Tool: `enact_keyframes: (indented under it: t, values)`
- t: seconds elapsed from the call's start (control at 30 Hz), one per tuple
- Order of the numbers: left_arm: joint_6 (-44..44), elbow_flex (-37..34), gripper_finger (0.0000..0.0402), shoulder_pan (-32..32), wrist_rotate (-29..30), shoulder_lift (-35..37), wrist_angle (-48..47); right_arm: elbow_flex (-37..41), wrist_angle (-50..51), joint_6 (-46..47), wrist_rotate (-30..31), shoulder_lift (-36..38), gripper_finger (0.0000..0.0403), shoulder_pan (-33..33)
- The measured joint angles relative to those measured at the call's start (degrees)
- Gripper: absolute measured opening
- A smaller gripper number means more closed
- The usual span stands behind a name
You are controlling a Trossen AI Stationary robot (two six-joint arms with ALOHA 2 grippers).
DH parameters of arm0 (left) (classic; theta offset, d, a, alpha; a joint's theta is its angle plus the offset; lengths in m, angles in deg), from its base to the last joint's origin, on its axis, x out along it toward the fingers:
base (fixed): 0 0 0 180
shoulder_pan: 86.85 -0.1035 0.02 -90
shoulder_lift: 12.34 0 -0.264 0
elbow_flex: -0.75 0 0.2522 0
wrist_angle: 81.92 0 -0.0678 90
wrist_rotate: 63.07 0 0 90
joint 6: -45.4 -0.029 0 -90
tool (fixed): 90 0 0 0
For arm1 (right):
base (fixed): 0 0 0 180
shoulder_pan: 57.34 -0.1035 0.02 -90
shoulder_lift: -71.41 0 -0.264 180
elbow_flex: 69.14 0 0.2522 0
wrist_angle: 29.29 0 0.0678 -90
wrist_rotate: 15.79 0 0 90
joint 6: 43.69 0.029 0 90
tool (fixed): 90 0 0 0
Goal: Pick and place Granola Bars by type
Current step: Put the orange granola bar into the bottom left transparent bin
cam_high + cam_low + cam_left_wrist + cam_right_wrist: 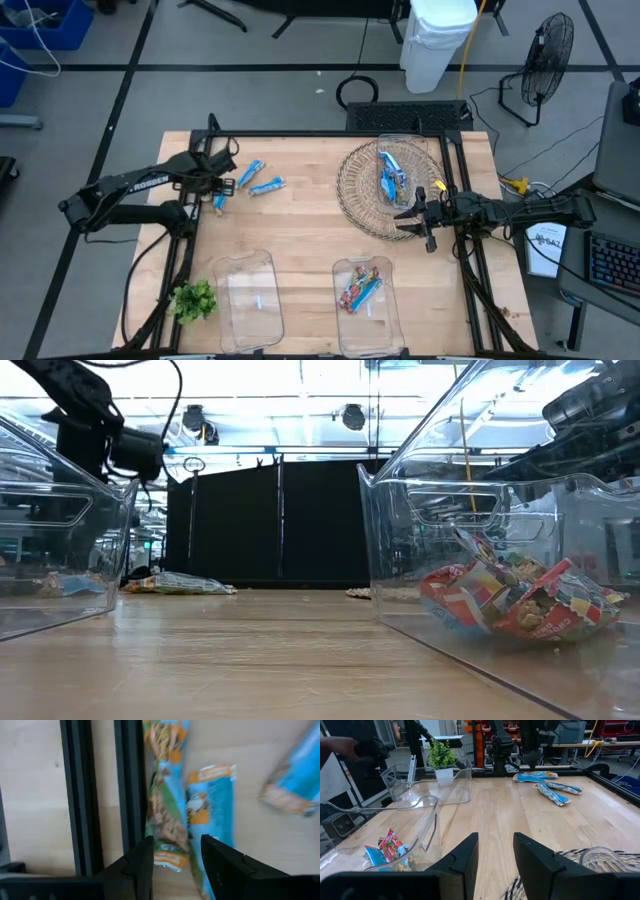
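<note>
Four blue granola bars lie flat at the table's far left. My left gripper [219, 190] is open above one of them [218, 204]; in the left wrist view its fingers [176, 862] stand on either side of that bar's end [167, 847]. A second bar [212, 802] lies right beside it and two more [295, 785] farther off. More blue bars [390, 178] sit in a clear dish on the wicker basket [360, 205]. My right gripper [420, 212] hovers open at the basket's near rim [555, 870]. Multicoloured bars [358, 290] lie in the right clear bin [385, 315]. My left gripper comes from above with one finger [142, 865] on each side of the blue bar's end [167, 855], across its length. The bar lies flat on the table. Whether the fingers touch it, I cannot tell.
A second clear bin [250, 300] stands at the near edge, left of the filled one. The green sprig [195, 300] sits at the near left corner. Black frame rails [127, 795] run close beside the left gripper. A person's hand [337, 744] shows beyond the table.
</note>
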Motion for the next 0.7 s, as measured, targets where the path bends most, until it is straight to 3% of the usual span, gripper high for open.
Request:
enact_keyframes:
  t: [0.7]
  values:
    - [-0.5,-2.3,0.0167,-0.7,-0.4,-12.7,8.0,0.0,0.0,0.0,0.0,0.0,0.0114,0.0]
